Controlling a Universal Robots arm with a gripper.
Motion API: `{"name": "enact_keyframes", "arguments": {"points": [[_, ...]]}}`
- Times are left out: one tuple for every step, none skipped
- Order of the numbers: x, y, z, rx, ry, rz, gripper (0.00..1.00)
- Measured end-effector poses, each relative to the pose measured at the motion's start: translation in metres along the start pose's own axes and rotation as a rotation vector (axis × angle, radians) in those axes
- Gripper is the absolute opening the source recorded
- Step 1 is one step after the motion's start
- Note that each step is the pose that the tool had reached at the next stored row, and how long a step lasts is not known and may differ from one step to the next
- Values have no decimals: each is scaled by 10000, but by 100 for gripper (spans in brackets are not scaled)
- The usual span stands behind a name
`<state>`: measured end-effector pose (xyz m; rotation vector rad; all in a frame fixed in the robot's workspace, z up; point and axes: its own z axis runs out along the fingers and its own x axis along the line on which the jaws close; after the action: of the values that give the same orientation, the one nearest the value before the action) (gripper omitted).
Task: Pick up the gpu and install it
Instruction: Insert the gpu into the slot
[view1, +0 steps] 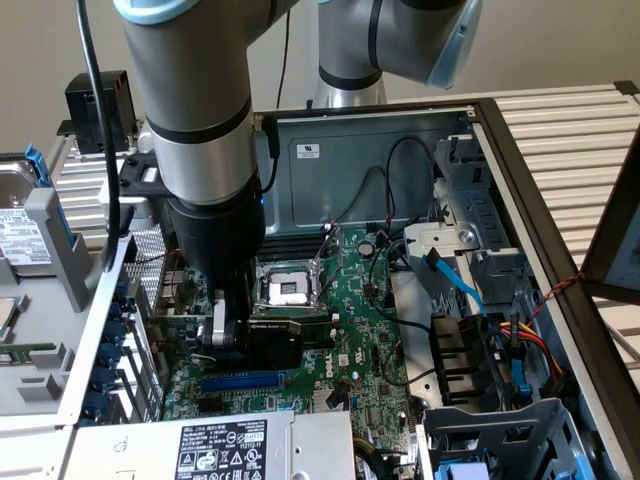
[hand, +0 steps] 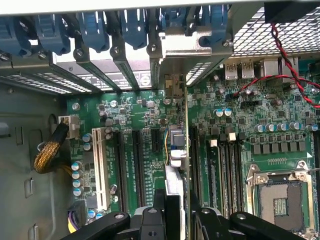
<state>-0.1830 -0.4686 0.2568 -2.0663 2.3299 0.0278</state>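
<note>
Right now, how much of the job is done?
Done: the gpu is picked up and inside the case, standing on edge over the motherboard. In hand: the gripper is shut on the gpu, which lines up along the slots. Left: the gripper has not let go, and I cannot tell whether the gpu is pushed fully into a slot.

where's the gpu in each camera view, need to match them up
exterior view: gpu held by the gripper, over the motherboard beside the cpu socket
wrist view: gpu edge-on in the gripper, beside the long black slots
shared landmark: the silver-framed cpu socket
</note>
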Motion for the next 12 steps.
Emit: {"name": "enact_keyframes", "arguments": {"points": [[2, 1, 1, -2, -10, 0, 28], [2, 2, 3, -1, -16, 0, 28], [3, 5, 7, -2, -21, -1, 28], [4, 6, 12, -2, -24, -1, 28], [5, 8, 14, -3, -26, -1, 28], [6, 9, 18, -4, -27, -1, 28], [6, 10, 22, -4, -29, 0, 28], [6, 10, 26, -5, -33, 0, 28], [7, 11, 30, -6, -40, 1, 28], [6, 10, 37, -6, -48, 2, 28], [6, 11, 40, -6, -51, 2, 28], [6, 10, 40, -7, -50, 2, 28]]}}
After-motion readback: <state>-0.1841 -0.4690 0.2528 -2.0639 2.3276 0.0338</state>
